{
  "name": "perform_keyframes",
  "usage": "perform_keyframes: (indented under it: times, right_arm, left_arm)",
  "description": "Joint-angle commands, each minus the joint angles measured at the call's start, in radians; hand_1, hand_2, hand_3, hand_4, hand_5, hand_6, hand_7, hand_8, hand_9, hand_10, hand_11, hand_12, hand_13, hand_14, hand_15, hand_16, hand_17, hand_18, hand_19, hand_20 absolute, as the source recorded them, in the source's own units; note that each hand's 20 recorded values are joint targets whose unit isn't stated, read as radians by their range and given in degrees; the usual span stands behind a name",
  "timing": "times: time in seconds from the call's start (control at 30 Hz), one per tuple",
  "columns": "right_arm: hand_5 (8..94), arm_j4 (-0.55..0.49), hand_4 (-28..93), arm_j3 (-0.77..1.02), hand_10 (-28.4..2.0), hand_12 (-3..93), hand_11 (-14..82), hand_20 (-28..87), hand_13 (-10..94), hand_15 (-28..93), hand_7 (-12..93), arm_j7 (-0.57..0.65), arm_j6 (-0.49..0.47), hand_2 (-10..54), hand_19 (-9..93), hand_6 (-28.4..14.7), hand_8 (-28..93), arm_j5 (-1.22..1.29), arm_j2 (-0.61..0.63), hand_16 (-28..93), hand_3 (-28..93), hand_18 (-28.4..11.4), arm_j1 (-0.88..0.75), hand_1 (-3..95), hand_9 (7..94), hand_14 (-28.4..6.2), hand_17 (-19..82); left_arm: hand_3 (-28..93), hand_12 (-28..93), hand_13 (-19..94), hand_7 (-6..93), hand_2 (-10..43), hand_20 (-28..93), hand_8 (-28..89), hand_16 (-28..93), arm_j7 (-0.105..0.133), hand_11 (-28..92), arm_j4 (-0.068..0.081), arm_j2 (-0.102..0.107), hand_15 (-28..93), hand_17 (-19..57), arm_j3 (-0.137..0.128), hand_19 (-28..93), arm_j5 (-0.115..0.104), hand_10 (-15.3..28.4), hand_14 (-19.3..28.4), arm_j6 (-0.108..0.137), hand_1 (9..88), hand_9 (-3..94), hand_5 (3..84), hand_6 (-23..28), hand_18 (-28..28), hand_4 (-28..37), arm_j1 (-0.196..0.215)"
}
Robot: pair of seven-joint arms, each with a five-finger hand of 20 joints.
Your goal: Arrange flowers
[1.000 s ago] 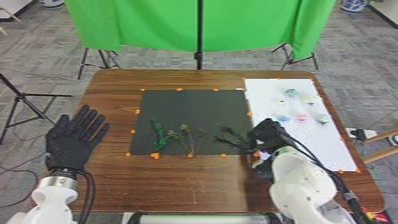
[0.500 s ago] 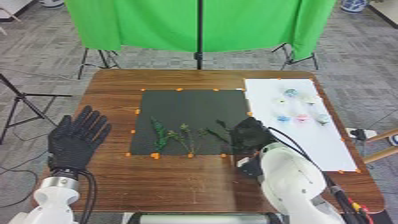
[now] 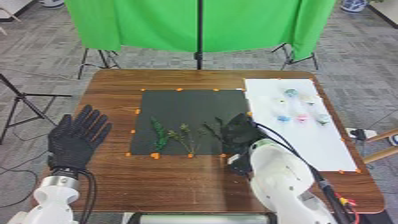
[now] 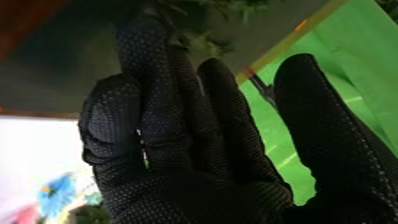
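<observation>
This looks like a robotics lab in an office-like room with grey carpet (image 3: 53, 50). Two white robot arms (image 3: 282, 172), trailing cables (image 3: 87, 192), come in over the near edge of a brown wooden desk (image 3: 169, 185), where orange marks (image 3: 155, 156) border a dark mat (image 3: 187, 105). Beyond the far edge hangs a green cloth (image 3: 142, 25), backdrop-fashion; a black tripod (image 3: 33, 96) stands past the left edge.

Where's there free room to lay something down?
Bare: the far part of the dark mat, beyond the sprigs; the near end of the white sheet, this side of the flowers. Crowded: the mat's near half, around the right hand, and among the flowers.
</observation>
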Motion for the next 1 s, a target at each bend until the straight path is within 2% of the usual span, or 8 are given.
perform_keyframes:
  times: [0.03,0.2,0.4,0.5,0.57,0.83,1.0]
  right_arm:
    - [56.3,-0.053,-19,0.027,-24.9,9.4,9.6,21,77,40,8,0.049,0.048,6.3,91,-10.5,-9,-0.032,0.054,18,70,-24.5,-0.01,32.9,62.6,-15.8,45]
    - [56.3,-0.067,-19,0.043,-24.4,9.7,10.1,20,78,40,8,0.03,-0.018,7.3,92,-10.6,-9,0.012,0.053,20,69,-24.6,-0.036,32.4,62.8,-15.4,45]
    - [52.9,-0.079,-19,0.013,-24.0,10.2,10.0,20,77,41,7,0.015,-0.077,11.4,93,-11.6,-8,0.002,0.046,21,69,-24.5,-0.055,32.1,62.9,-15.3,44]
    - [52.4,-0.085,-19,0.002,-24.2,10.4,10.1,20,77,42,6,0.02,-0.094,11.7,93,-11.8,-8,0.029,0.042,21,69,-24.6,-0.057,31.9,63.2,-15.4,44]
    - [51.5,-0.093,-19,-0.008,-24.3,10.6,10.1,21,77,42,6,0.009,-0.115,12.7,93,-12.1,-8,0.026,0.043,22,69,-24.6,-0.061,31.6,63.4,-15.4,44]
    - [50.6,-0.128,-19,-0.014,-24.6,10.9,9.9,21,76,42,5,-0.009,-0.183,13.0,93,-12.5,-8,0.053,0.04,22,69,-24.9,-0.098,30.6,63.5,-15.5,43]
    - [50.7,-0.139,-19,-0.013,-24.7,10.9,9.8,22,76,43,5,-0.015,-0.188,12.7,93,-12.6,-8,0.049,0.044,21,68,-25.0,-0.114,30.5,63.4,-15.8,43]
  left_arm:
    - [73,14,32,9.1,10.7,19,-7,-2,0.009,19,-0.005,-0.006,39,-3.4,-0.012,31,-0.008,14.8,15.3,0.011,30.0,40.0,44.0,8.9,14.8,-22.0,0.03]
    - [73,14,32,9.2,10.7,19,-7,-2,0.007,19,-0.007,-0.007,39,-3.5,-0.011,31,-0.007,14.8,15.3,0.01,30.0,40.0,44.0,8.9,14.8,-22.0,0.036]
    - [72,14,32,9.2,10.8,19,-7,-2,0.012,19,-0.007,-0.006,39,-3.5,-0.01,31,-0.008,14.8,15.2,0.006,30.0,40.0,44.0,9.0,14.8,-22.0,0.036]
    - [72,14,32,9.3,10.8,19,-7,-2,0.012,19,-0.008,-0.005,39,-3.5,-0.009,31,-0.006,14.8,15.3,0.009,30.0,40.0,44.1,8.9,14.8,-22.0,0.038]
    - [72,14,32,9.7,10.7,19,-7,-2,0.014,19,-0.011,-0.006,39,-3.6,-0.008,31,-0.008,14.7,15.2,0.022,30.2,39.9,43.8,7.8,14.8,-22.0,0.04]
    - [73,14,31,10.1,10.7,19,-8,-2,0.015,20,-0.012,-0.006,39,-3.6,-0.005,31,-0.015,14.5,15.2,0.024,30.3,39.7,43.1,7.8,14.7,-22.0,0.045]
    - [73,14,31,10.1,10.8,19,-8,-2,0.016,20,-0.014,-0.007,39,-3.5,-0.007,31,-0.016,14.5,15.2,0.024,30.2,39.7,43.2,7.9,14.7,-22.0,0.049]
